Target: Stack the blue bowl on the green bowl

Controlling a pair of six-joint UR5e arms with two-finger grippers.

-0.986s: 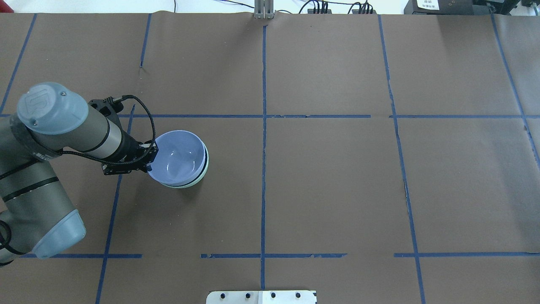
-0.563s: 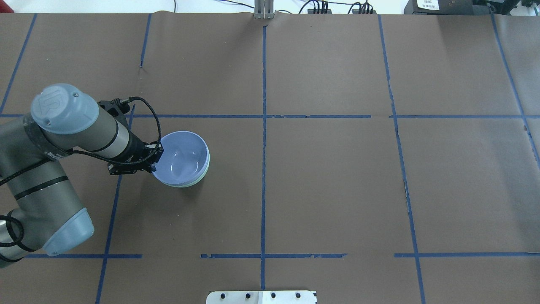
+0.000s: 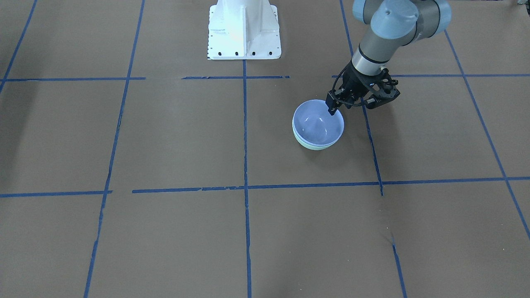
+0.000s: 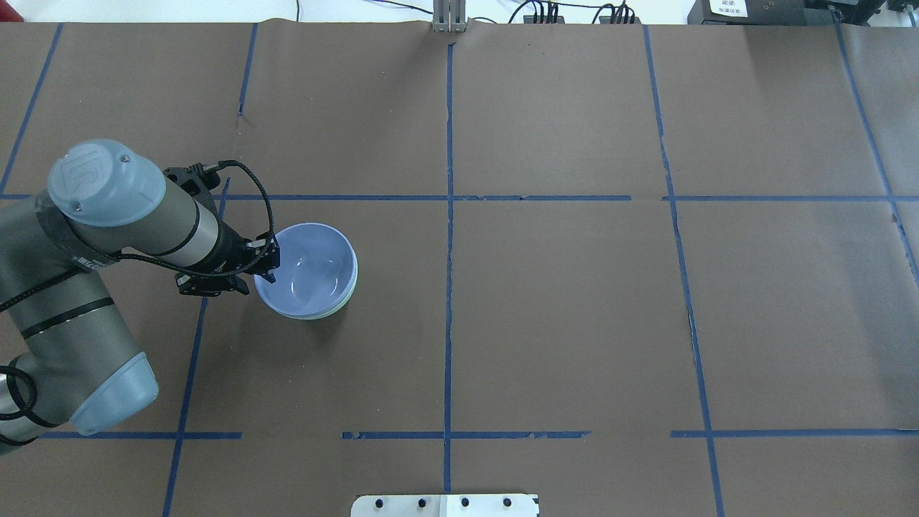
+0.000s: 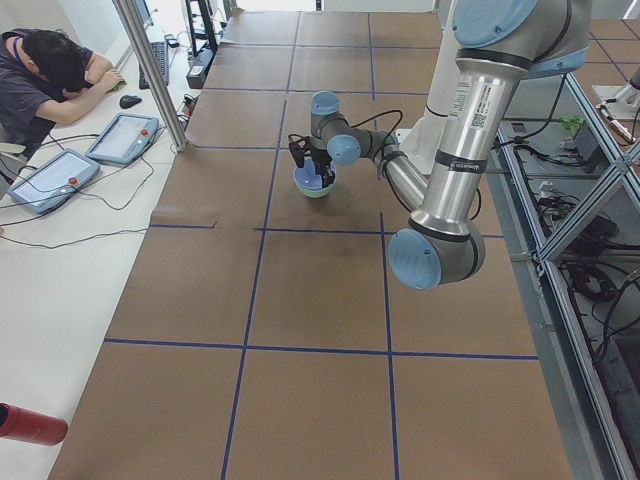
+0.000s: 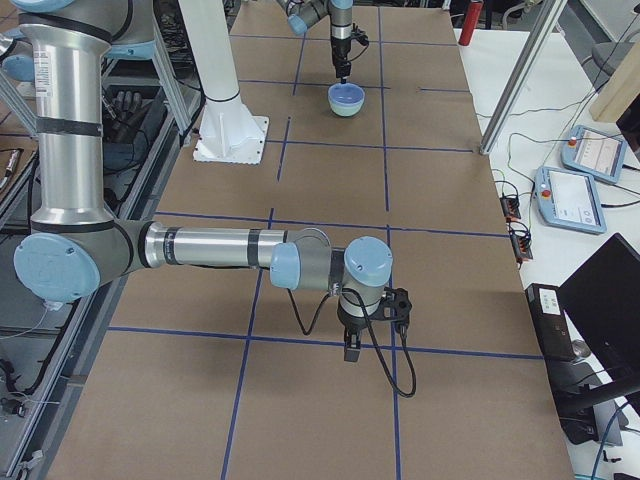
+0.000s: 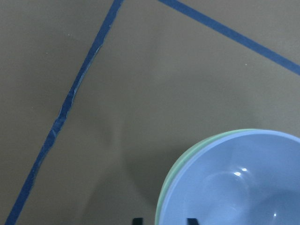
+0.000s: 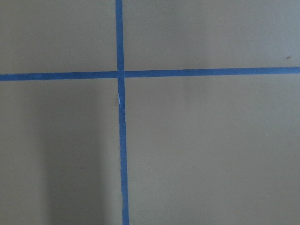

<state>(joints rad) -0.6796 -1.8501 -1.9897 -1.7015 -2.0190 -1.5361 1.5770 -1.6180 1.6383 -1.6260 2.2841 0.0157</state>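
Brown-papered table point(image 4: 546, 301), left half: blue bowl point(image 4: 312, 269) nested inside green bowl point(image 3: 316, 146). My left claw point(image 4: 269, 264): fingers parted, straddling the blue bowl's left rim. My right claw point(image 6: 352, 350): open.

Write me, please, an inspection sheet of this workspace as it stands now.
surface: table covered in brown paper, marked with a blue tape grid.
job's things: blue bowl sits nested inside green bowl; only a green edge shows.
clutter: nothing seen.
hands: left hand at the bowls' rim, fingertips apart on either side of it, open; right hand hangs over bare table, open.
cables: black cable loops off the left wrist.
surroundings: white robot base; a person slumped at a side desk with teach pendants.
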